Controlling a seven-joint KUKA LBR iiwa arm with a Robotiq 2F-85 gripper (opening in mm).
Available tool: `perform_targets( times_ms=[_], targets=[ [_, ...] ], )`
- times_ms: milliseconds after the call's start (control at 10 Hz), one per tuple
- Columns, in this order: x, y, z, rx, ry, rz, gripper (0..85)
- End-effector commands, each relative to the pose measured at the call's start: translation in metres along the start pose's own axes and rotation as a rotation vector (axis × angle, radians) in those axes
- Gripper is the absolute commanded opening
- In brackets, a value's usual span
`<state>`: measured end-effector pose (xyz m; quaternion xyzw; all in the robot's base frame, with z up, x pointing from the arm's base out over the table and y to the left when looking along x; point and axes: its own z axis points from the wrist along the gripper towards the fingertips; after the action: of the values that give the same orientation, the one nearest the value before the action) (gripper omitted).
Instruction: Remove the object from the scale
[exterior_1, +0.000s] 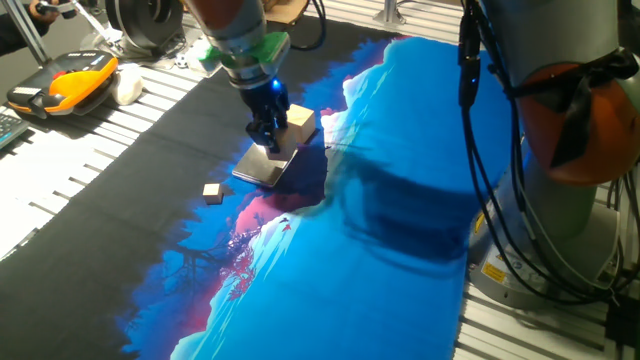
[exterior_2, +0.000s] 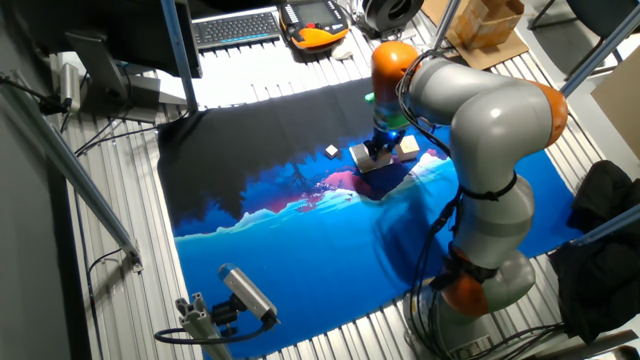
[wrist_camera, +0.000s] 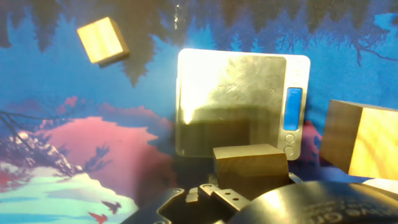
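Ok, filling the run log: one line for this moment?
phase: grasp | claw: at cube, closure unclear | cube: over scale edge | lifted: unclear

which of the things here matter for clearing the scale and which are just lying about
Job:
- scale
- mid-sized cube, right at the gripper

Lying about:
- larger cube
- tiny cube
- orange handheld unit

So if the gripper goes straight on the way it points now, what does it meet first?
Probably the scale plate directly below: the gripper points down at it, with the wooden cube seemingly between its fingers. The remaining gap is unclear.
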<state>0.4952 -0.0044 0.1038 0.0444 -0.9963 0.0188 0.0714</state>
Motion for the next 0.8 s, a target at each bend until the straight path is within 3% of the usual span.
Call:
perform_targets(
  times_ms=[0,100,200,300,400,500,700],
  targets=[
    [0.0,0.0,0.0,0.001,0.001,0.0,0.0],
    [0.0,0.0,0.0,0.001,0.015,0.001,0.0],
    [0.0,0.0,0.0,0.012,0.01,-0.003,0.0],
    [0.0,0.0,0.0,0.02,-0.02,0.006,0.0],
    [0.0,0.0,0.0,0.015,-0.023,0.012,0.0],
    [0.003,0.002,0.001,0.018,-0.043,0.023,0.0],
    [0.022,0.011,0.007,0.05,-0.051,0.037,0.0]
  ],
)
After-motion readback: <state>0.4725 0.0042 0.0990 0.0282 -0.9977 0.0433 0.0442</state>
